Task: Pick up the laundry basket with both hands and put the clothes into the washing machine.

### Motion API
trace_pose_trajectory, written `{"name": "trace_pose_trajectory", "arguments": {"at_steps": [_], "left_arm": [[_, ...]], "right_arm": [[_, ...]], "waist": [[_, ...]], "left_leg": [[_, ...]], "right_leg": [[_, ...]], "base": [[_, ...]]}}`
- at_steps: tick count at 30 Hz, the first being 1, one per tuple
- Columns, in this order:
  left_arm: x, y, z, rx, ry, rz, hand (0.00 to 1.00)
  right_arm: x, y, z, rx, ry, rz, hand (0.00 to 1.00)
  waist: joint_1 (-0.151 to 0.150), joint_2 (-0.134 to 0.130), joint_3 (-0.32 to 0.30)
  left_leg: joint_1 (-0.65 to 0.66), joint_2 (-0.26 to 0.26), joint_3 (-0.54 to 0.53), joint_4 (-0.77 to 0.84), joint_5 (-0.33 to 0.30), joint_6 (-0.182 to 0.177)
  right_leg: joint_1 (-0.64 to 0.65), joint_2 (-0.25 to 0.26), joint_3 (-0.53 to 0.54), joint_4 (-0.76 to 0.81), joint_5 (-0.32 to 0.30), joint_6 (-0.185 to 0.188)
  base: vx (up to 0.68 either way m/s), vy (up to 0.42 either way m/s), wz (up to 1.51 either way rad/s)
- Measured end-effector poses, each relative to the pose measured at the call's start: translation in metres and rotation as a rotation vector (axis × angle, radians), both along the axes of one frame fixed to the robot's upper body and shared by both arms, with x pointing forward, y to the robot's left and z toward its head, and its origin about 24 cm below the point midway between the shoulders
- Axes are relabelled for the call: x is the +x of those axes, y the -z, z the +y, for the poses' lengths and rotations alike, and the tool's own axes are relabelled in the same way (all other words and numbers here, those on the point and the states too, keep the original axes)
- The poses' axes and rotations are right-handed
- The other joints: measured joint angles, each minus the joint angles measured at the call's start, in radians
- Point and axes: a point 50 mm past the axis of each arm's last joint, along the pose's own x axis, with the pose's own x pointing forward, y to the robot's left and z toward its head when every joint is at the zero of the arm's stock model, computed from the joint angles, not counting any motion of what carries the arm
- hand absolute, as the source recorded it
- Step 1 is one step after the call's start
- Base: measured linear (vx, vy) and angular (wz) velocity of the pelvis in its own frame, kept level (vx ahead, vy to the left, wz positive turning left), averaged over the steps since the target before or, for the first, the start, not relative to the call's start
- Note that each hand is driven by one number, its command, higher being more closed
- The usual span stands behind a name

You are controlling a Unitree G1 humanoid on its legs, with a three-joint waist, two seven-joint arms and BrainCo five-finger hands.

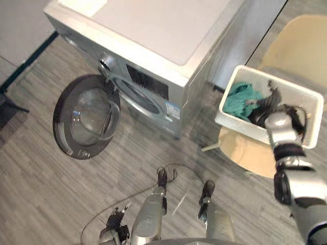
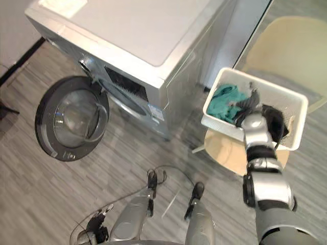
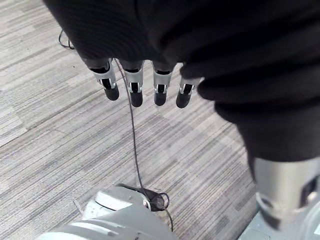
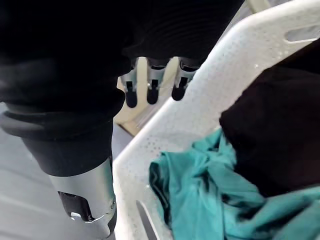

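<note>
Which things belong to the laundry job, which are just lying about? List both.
Job: laundry basket, teal cloth and black clothes in it, washing machine, its open door, right hand at the basket, left hand, low.
Lying about: cream chair under the basket.

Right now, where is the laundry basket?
In the eye views, the laundry basket sits on the robot's right, on a beige chair beside the washing machine.

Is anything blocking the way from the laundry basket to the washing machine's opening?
Nothing visible. The door hangs open to the side, and bare floor lies between the washing machine and the laundry basket on its chair.
</note>
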Motion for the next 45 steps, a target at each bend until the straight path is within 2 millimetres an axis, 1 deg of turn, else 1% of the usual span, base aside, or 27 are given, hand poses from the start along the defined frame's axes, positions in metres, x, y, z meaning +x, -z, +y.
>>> {"name": "trace_pose_trajectory", "arguments": {"at_steps": [1, 2, 5, 7, 9, 10, 14, 18, 22, 23, 26, 28, 30, 31, 33, 34, 35, 36, 38, 39, 43, 45], "left_arm": [[0.004, -0.002, -0.001, -0.005, -0.007, -0.019, 0.0], [0.01, -0.005, -0.003, -0.01, -0.018, -0.054, 0.0], [0.017, -0.01, -0.004, -0.011, -0.04, -0.102, 0.0], [0.024, -0.014, -0.003, -0.011, -0.057, -0.133, 0.0], [0.03, -0.017, -0.004, -0.016, -0.064, -0.157, 0.0], [0.036, -0.018, -0.007, -0.028, -0.069, -0.173, 0.0], [0.043, -0.021, -0.013, -0.055, -0.082, -0.201, 0.0], [0.051, -0.024, -0.015, -0.058, -0.076, -0.222, 0.0], [0.059, -0.029, -0.016, -0.063, -0.072, -0.254, 0.0], [0.06, -0.03, -0.016, -0.071, -0.082, -0.258, 0.0], [0.065, -0.032, -0.016, -0.073, -0.084, -0.272, 0.0], [0.074, -0.039, -0.017, -0.071, -0.083, -0.308, 0.0], [0.083, -0.049, -0.015, -0.069, -0.105, -0.366, 0.0], [0.09, -0.057, -0.013, -0.072, -0.117, -0.417, 0.0], [0.097, -0.067, -0.012, -0.069, -0.121, -0.471, 0.0], [0.101, -0.074, -0.01, -0.069, -0.138, -0.509, 0.0], [0.104, -0.08, -0.009, -0.075, -0.163, -0.544, 0.0], [0.106, -0.083, -0.009, -0.077, -0.168, -0.56, 0.0], [0.111, -0.092, -0.012, -0.095, -0.178, -0.61, 0.0], [0.113, -0.095, -0.015, -0.104, -0.183, -0.628, 0.0], [0.117, -0.104, -0.018, -0.133, -0.196, -0.678, 0.0], [0.119, -0.11, -0.02, -0.141, -0.198, -0.706, 0.0]], "right_arm": [[0.0, -0.005, -0.003, -0.001, 0.008, -0.008, 0.0], [0.001, -0.012, -0.007, 0.001, 0.022, -0.019, 0.0], [0.007, -0.03, -0.004, 0.01, 0.021, -0.052, 0.0], [0.007, -0.049, -0.009, -0.001, 0.038, -0.083, 0.0], [0.006, -0.058, -0.012, -0.008, 0.043, -0.105, 0.0], [0.005, -0.061, -0.015, 0.005, 0.048, -0.113, 0.0], [0.007, -0.052, -0.014, 0.065, 0.034, -0.096, 0.0], [0.009, -0.049, -0.01, 0.049, 0.009, -0.067, 0.0], [0.007, -0.037, -0.015, 0.052, 0.022, -0.009, 0.0], [0.006, -0.035, -0.018, 0.039, 0.029, 0.011, 0.0], [0.004, -0.037, -0.022, -0.021, 0.033, 0.035, 0.0], [0.003, -0.038, -0.024, -0.085, 0.03, 0.063, 0.0], [0.004, -0.043, -0.024, -0.118, 0.027, 0.073, 0.0], [0.004, -0.052, -0.025, -0.148, 0.025, 0.072, 0.0], [0.003, -0.063, -0.028, -0.191, 0.029, 0.071, 0.0], [0.002, -0.07, -0.031, -0.23, 0.036, 0.074, 0.0], [0.0, -0.076, -0.035, -0.272, 0.047, 0.083, 0.0], [-0.001, -0.077, -0.038, -0.294, 0.055, 0.093, 0.0], [-0.008, -0.08, -0.05, -0.369, 0.09, 0.136, 0.0], [-0.009, -0.08, -0.053, -0.405, 0.103, 0.162, 0.0], [-0.011, -0.087, -0.055, -0.511, 0.11, 0.204, 0.0], [-0.013, -0.09, -0.058, -0.549, 0.121, 0.211, 0.0]], "waist": [[0.006, 0.004, 0.005], [0.019, 0.005, 0.007], [0.02, 0.007, 0.009], [0.02, 0.015, 0.026], [0.022, 0.018, 0.032], [0.022, 0.023, 0.039], [0.022, 0.024, 0.054], [0.024, 0.024, 0.056], [0.035, 0.025, 0.056], [0.039, 0.025, 0.057], [0.045, 0.024, 0.058], [0.048, 0.025, 0.065], [0.048, 0.026, 0.067], [0.048, 0.029, 0.078], [0.049, 0.034, 0.094], [0.052, 0.035, 0.094], [0.053, 0.036, 0.095], [0.054, 0.037, 0.095], [0.07, 0.038, 0.097], [0.074, 0.038, 0.098], [0.076, 0.035, 0.1], [0.075, 0.035, 0.103]], "left_leg": [[0.0, 0.0, -0.001, -0.009, 0.006, 0.0], [-0.002, 0.0, 0.0, -0.024, 0.012, -0.001], [-0.018, 0.0, 0.004, -0.028, 0.012, -0.002], [-0.015, -0.001, 0.015, -0.047, 0.018, -0.006], [-0.022, -0.001, 0.017, -0.069, 0.025, -0.015], [-0.022, -0.001, 0.019, -0.087, 0.04, -0.009], [-0.03, 0.001, 0.028, -0.102, 0.046, -0.013], [-0.044, 0.002, 0.031, -0.11, 0.05, -0.019], [-0.055, 0.001, 0.026, -0.11, 0.05, -0.02], [-0.058, 0.002, 0.025, -0.111, 0.05, -0.02], [-0.078, 0.002, 0.031, -0.119, 0.05, -0.02], [-0.101, 0.005, 0.041, -0.117, 0.055, -0.026], [-0.125, 0.005, 0.04, -0.115, 0.062, -0.028], [-0.134, 0.005, 0.039, -0.115, 0.068, -0.03], [-0.142, 0.005, 0.035, -0.115, 0.071, -0.033], [-0.159, 0.008, 0.03, -0.115, 0.074, -0.031], [-0.176, 0.01, 0.022, -0.119, 0.081, -0.039], [-0.182, 0.012, 0.016, -0.125, 0.086, -0.045], [-0.201, 0.015, 0.006, -0.129, 0.095, -0.042], [-0.209, 0.015, 0.001, -0.131, 0.099, -0.048], [-0.244, 0.021, -0.012, -0.144, 0.112, -0.06], [-0.27, 0.02, -0.014, -0.148, 0.121, -0.058]], "right_leg": [[-0.003, 0.0, -0.003, 0.0, 0.0, 0.0], [-0.013, 0.0, -0.003, 0.002, 0.0, 0.0], [-0.032, -0.001, -0.002, 0.002, 0.0, 0.0], [-0.038, -0.003, -0.002, 0.002, -0.001, 0.001], [-0.059, -0.003, 0.0, 0.005, -0.001, 0.001], [-0.068, -0.003, -0.001, 0.008, -0.001, 0.0], [-0.093, -0.004, 0.003, 0.023, -0.002, -0.001], [-0.115, -0.005, 0.004, 0.032, -0.007, -0.003], [-0.141, -0.016, -0.004, 0.081, -0.037, -0.007], [-0.144, -0.016, -0.006, 0.083, -0.039, -0.007], [-0.174, -0.022, -0.007, 0.105, -0.049, -0.008], [-0.2, -0.024, -0.008, 0.118, -0.05, -0.009], [-0.229, -0.028, -0.009, 0.134, -0.053, -0.013], [-0.242, -0.03, -0.009, 0.145, -0.056, -0.016], [-0.249, -0.031, -0.014, 0.151, -0.065, -0.019], [-0.269, -0.031, -0.019, 0.161, -0.068, -0.023], [-0.285, -0.031, -0.028, 0.168, -0.071, -0.026], [-0.292, -0.03, -0.032, 0.172, -0.075, -0.028], [-0.317, -0.032, -0.041, 0.197, -0.088, -0.035], [-0.331, -0.035, -0.046, 0.213, -0.096, -0.037], [-0.386, -0.043, -0.06, 0.269, -0.12, -0.053], [-0.43, -0.054, -0.063, 0.312, -0.131, -0.066]], "base": [[0.03, -0.025, 0.09], [0.03, -0.015, 0.03], [0.04, -0.013, -0.01], [0.02, -0.004, -0.01], [0.01, -0.004, -0.02], [0.0, 0.0, 0.0], [0.03, -0.021, -0.05], [0.01, -0.012, 0.0], [0.01, -0.034, 0.08], [0.02, -0.033, 0.05], [0.01, -0.028, 0.06], [0.0, -0.031, 0.05], [0.0, -0.032, 0.03], [0.0, -0.038, 0.04], [-0.01, -0.04, 0.07], [-0.02, -0.072, 0.12], [-0.02, -0.076, 0.14], [-0.01, -0.083, 0.16], [0.0, -0.077, 0.15], [0.0, -0.078, 0.14], [-0.01, -0.093, 0.13], [-0.02, -0.078, 0.06]]}}
